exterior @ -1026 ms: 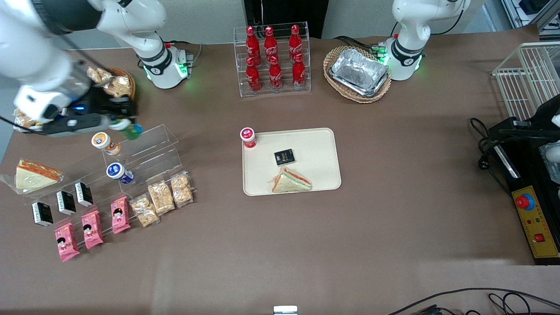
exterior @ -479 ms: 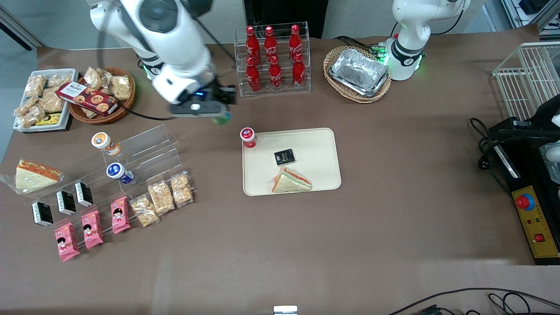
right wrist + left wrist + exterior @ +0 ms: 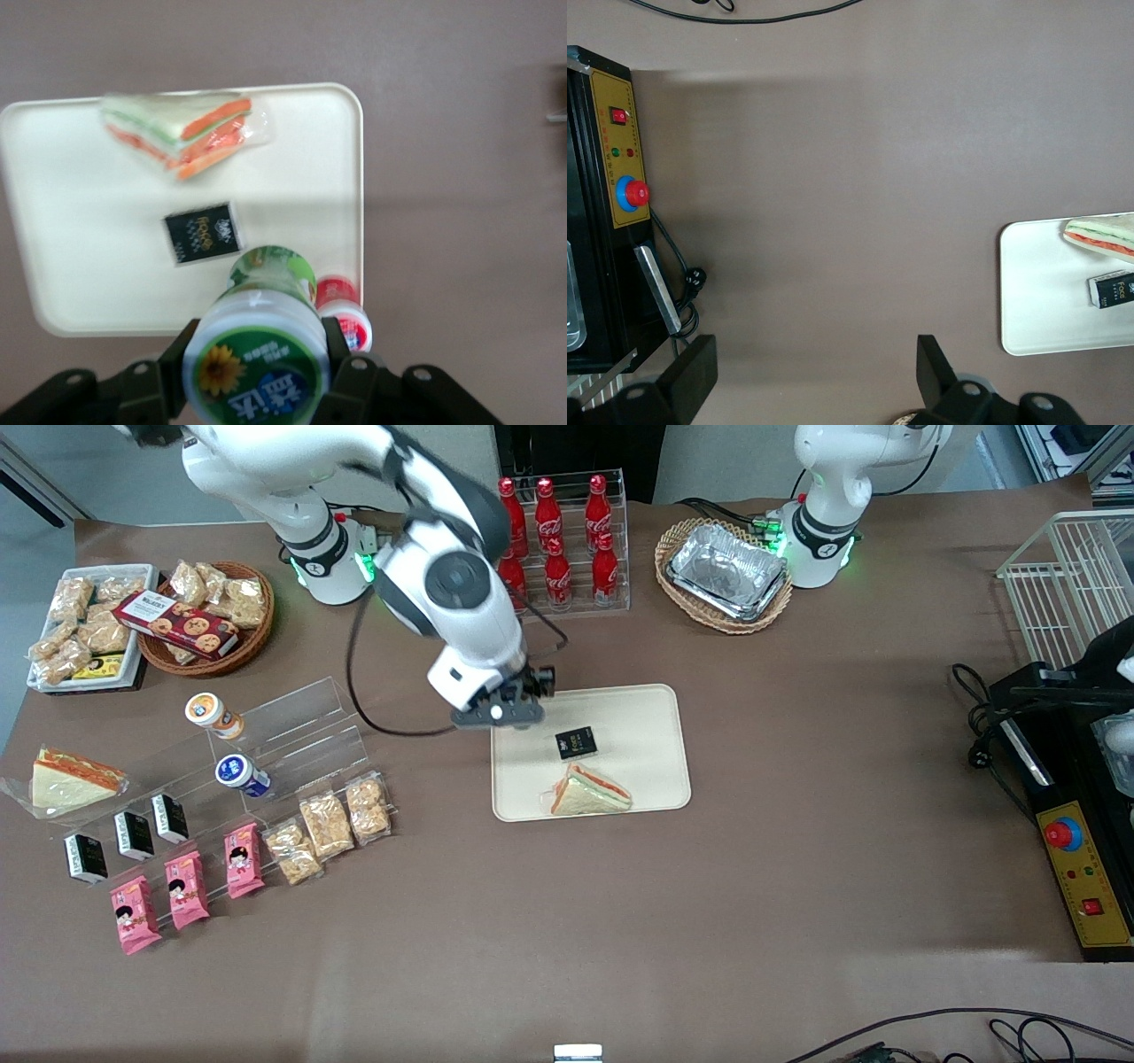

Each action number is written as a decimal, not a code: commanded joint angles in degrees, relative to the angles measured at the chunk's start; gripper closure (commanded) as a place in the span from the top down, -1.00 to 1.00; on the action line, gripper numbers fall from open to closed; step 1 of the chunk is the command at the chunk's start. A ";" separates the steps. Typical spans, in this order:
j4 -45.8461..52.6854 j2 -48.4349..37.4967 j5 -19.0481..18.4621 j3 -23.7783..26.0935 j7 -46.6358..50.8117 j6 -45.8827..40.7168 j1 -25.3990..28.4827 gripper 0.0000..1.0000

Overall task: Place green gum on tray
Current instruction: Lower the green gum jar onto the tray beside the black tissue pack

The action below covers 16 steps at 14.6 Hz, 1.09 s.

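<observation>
In the front view the working arm hides the green gum (image 3: pixel 262 343), the gripper (image 3: pixel 498 710) fingers and the red-bodied bottle (image 3: pixel 344 313).

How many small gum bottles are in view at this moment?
4. The green gum is held in the pincer above the tray's corner; a red one stands at that corner; an orange one and a blue one lie on the clear rack.
</observation>
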 commanded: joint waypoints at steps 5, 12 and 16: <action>-4.25 10.90 -15.73 0.44 12.20 10.75 2.06 -1.00; -10.66 13.80 -17.06 0.27 15.56 19.88 2.33 -1.00; -11.20 13.89 -16.98 -0.52 15.56 20.78 2.15 0.57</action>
